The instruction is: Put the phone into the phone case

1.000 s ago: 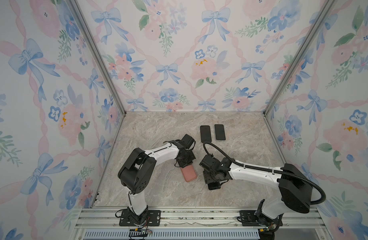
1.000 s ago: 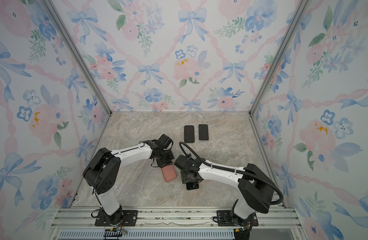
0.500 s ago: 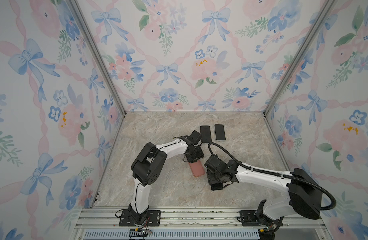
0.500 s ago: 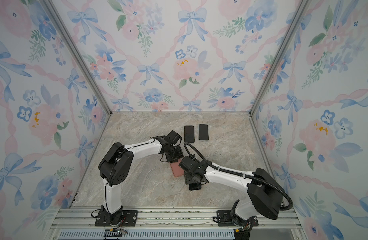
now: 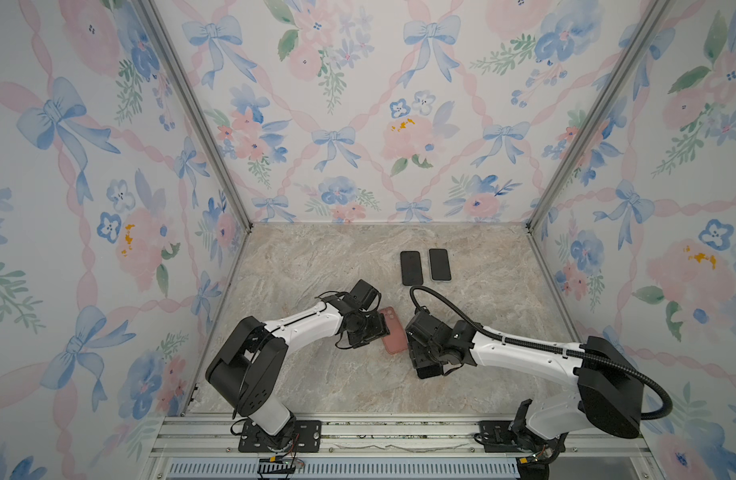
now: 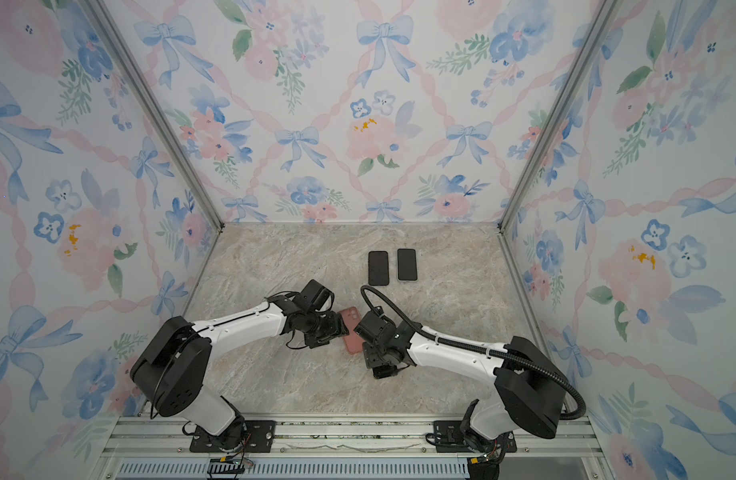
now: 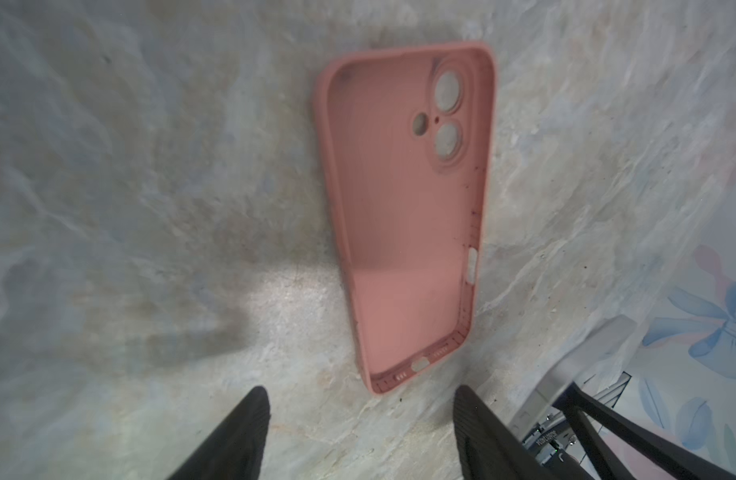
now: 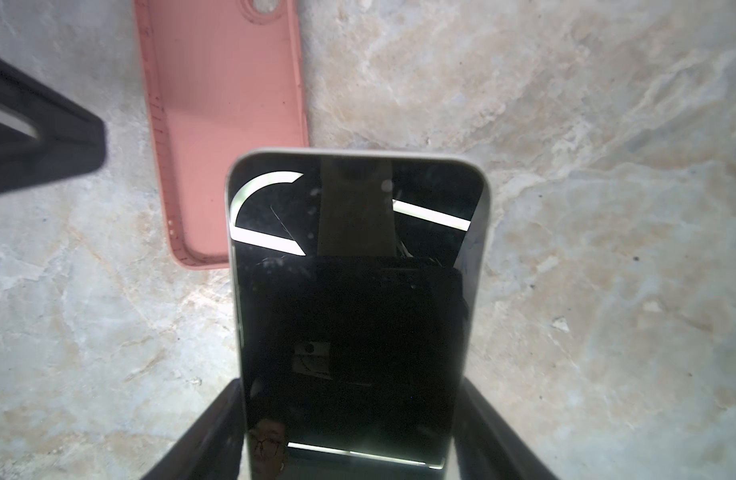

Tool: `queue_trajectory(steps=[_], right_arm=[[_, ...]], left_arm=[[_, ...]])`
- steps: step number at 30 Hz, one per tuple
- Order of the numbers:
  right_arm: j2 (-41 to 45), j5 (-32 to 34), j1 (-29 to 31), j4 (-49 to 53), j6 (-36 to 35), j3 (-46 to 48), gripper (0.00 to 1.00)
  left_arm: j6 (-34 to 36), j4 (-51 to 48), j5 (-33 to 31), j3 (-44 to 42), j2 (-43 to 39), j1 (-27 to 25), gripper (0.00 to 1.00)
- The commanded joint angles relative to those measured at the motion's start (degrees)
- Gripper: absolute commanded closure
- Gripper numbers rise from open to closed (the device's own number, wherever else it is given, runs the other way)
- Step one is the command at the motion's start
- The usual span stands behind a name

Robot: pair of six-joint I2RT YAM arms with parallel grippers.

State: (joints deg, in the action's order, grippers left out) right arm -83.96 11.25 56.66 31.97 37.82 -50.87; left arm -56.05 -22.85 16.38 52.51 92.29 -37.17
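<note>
The pink phone case [image 5: 393, 330] [image 6: 352, 332] lies flat on the marble table, hollow side up, between the two grippers. My left gripper [image 5: 376, 330] [image 7: 362, 399] is open just short of the case's [image 7: 403, 216] bottom end, and nothing is between its fingers. My right gripper [image 5: 420, 349] [image 8: 354, 386] is shut on the phone [image 8: 358, 291], a black-screened handset with a pale rim. It holds the phone's lower sides, and the phone's top end overlaps the near corner of the case [image 8: 225, 124]. In both top views the phone [image 5: 428, 371] [image 6: 383, 371] shows only as a dark block under the right wrist.
Two other black phones [image 5: 411, 268] [image 5: 440, 264] lie side by side further back on the table. Flowered walls close the cell on three sides. A finger [image 8: 38, 137] of the left gripper reaches in beside the case in the right wrist view.
The left gripper, shut a second ago, slid the case to the right and then opened, letting it go. The right arm shifted right with the phone still held.
</note>
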Motion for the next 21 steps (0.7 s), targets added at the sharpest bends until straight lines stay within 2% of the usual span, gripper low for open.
queue_trajectory(steps=[1, 7, 16, 21], right_arm=[[1.7, 1.5, 0.6, -3.3, -3.2, 0.3, 0.38], [2.0, 1.5, -0.1, -3.7, -3.8, 1.7, 0.38], [1.8, 1.2, 0.0, -5.1, -4.7, 2.8, 0.37], [2.2, 1.6, -0.1, -6.4, -7.5, 3.3, 0.37]], left_arm=[[2.8, 5.7, 3.9, -0.8, 2.1, 0.3, 0.31], [1.8, 15.2, 8.5, -4.1, 3.8, 0.9, 0.37], [-1.1, 24.7, 12.4, -6.0, 6.0, 0.9, 0.36], [2.2, 27.7, 16.4, -9.7, 2.4, 2.1, 0.38]])
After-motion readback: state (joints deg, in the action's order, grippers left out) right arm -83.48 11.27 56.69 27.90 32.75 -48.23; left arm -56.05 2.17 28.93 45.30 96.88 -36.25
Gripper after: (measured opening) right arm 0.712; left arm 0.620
